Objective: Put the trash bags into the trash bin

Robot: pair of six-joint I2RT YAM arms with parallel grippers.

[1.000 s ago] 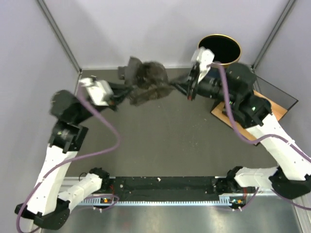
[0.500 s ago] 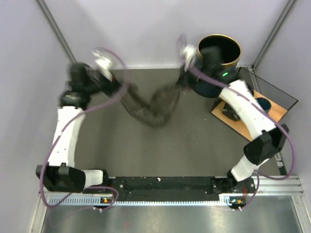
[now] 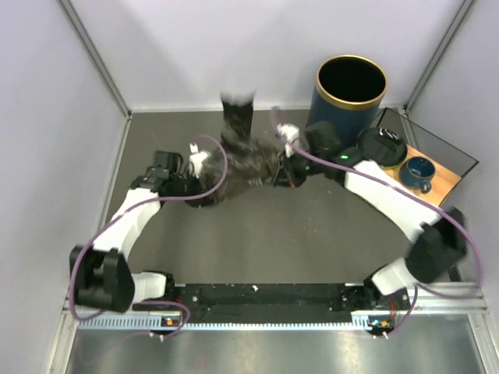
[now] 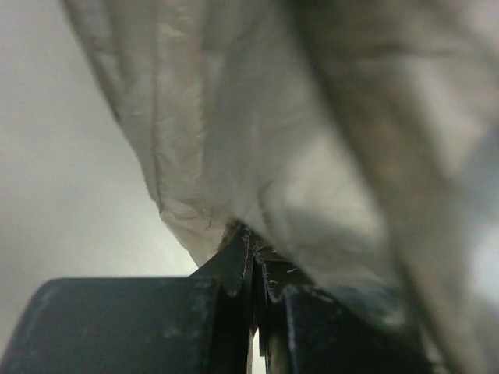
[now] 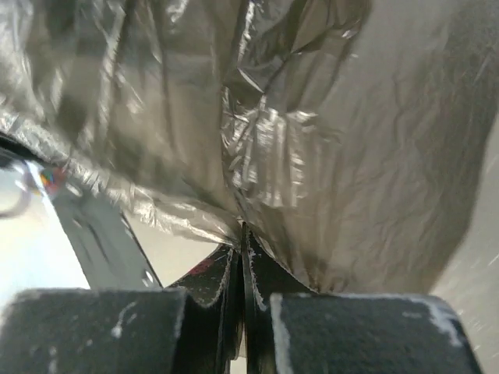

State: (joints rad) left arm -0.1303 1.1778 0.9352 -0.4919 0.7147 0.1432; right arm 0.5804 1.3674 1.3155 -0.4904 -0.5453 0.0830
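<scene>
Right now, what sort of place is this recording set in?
Probably a lab robot cell: two arms bolted to a table, bare pale walls with metal frame posts, and a trash bin and mug set out as props.

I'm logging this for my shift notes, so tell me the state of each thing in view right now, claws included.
trash bag: bunched up, held between both claws, outside the bin.
trash bin: upright, open at the top, nothing visible inside.
left claw: shut on the trash bag.
right claw: shut on the trash bag.
blue mug: upright on the wooden board.
</scene>
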